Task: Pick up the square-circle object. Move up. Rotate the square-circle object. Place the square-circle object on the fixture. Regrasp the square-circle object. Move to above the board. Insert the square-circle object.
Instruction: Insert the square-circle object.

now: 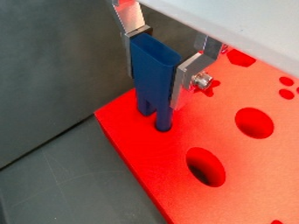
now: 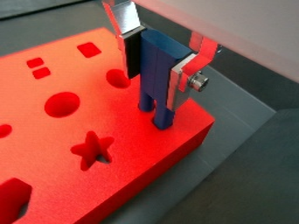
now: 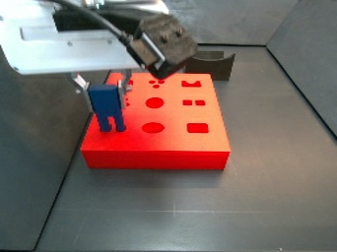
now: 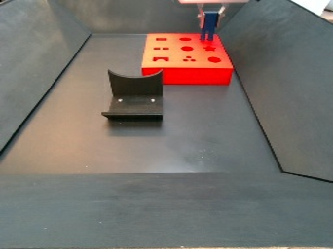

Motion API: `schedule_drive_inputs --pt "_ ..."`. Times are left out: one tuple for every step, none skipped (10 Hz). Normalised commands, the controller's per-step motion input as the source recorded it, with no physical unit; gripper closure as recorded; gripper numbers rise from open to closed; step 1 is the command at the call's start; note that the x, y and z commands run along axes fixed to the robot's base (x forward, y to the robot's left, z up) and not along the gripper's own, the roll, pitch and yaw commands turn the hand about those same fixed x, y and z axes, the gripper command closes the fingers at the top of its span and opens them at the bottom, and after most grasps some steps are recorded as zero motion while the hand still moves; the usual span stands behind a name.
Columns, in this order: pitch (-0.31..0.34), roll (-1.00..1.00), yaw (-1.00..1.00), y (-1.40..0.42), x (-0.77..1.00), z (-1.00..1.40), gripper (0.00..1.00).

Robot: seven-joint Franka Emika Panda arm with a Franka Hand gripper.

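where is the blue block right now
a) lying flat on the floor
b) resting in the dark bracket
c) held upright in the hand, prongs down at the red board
c: the hand grips the blue block upright, prongs at the red board; the bracket sits empty.

I can read no text, label, brand, number or sign anywhere: none on my gripper (image 1: pixel 160 59) over the board's (image 2: pixel 70 131) corner, none on the square-circle object (image 1: pixel 153 74) between my fingers, none on the fixture (image 4: pixel 132 97).
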Motion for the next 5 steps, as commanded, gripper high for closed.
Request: schedule_drive_inputs --pt "-0.136 0.00 0.00 -0.01 0.00 -0.67 1.00" --pt "-0.053 -0.02 0.00 0.00 0.00 -0.37 1.00" --pt "-0.081 -0.03 0.00 0.00 0.00 -0.11 1.00" --pt "-0.089 0.00 0.00 0.00 0.00 -0.11 1.00" --pt "-0.156 0.15 0.21 -0.32 -0.06 -0.15 1.00"
